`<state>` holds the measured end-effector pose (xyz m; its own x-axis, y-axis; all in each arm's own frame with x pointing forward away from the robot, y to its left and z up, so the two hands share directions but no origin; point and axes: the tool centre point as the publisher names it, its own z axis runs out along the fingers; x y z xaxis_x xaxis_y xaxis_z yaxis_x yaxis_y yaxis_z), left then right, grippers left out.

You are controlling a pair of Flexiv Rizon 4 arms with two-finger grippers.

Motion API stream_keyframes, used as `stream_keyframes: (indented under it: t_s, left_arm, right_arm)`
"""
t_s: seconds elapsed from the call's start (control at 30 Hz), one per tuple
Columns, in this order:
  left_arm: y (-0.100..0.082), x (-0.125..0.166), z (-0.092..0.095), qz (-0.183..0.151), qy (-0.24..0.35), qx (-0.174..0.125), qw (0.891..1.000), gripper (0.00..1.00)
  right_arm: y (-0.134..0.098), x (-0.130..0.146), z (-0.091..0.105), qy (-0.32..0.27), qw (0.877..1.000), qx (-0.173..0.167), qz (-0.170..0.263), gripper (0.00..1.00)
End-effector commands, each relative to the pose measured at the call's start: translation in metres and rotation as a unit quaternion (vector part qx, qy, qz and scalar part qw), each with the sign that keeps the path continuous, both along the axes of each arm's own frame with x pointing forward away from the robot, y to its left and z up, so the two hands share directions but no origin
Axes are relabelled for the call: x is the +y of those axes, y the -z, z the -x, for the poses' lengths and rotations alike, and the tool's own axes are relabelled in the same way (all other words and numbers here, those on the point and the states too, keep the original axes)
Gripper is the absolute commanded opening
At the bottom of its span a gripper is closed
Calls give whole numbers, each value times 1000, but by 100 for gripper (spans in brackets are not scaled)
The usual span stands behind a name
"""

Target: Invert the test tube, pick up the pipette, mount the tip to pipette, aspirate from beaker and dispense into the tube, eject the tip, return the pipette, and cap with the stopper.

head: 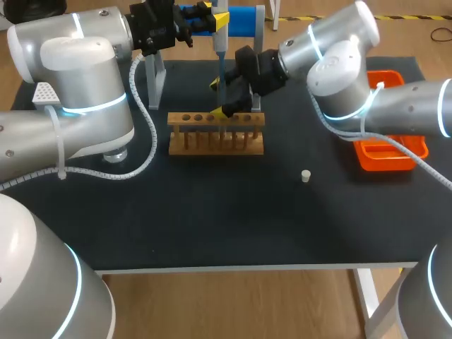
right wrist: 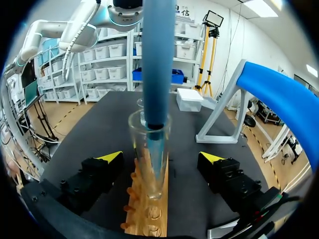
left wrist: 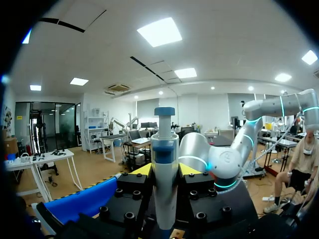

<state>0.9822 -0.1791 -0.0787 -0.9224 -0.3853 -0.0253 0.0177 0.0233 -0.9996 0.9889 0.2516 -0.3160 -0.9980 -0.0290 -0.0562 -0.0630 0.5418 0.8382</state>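
My left gripper (head: 214,15) is shut on the upper body of the blue and white pipette (left wrist: 164,164), which hangs upright over the wooden rack (head: 215,134). In the right wrist view the pipette's blue shaft (right wrist: 157,59) runs down into a clear test tube (right wrist: 149,154) standing in the rack (right wrist: 149,221), and its tip is inside the tube. My right gripper (right wrist: 160,158) is open, one finger on each side of the tube and apart from it. The small white stopper (head: 305,176) lies on the mat to the right of the rack.
A stand with a blue pad (head: 244,18) rises behind the rack. An orange tray (head: 388,152) sits at the table's right edge. To the left of the rack are a glass beaker (right wrist: 142,104) and a clear box (right wrist: 189,99). The rack has several vacant holes.
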Motion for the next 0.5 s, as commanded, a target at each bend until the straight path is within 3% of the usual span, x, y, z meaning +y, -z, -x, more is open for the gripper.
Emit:
stream_keyframes:
  t_s: [0.03,0.5]
  left_arm:
    - [0,-1,0,1,-2,0,1000,0]
    - [0,-1,0,1,-2,0,1000,0]
  right_arm:
    - [1,-1,0,1,1000,1,0,100]
    - [0,-2,0,-1,1000,0,0,100]
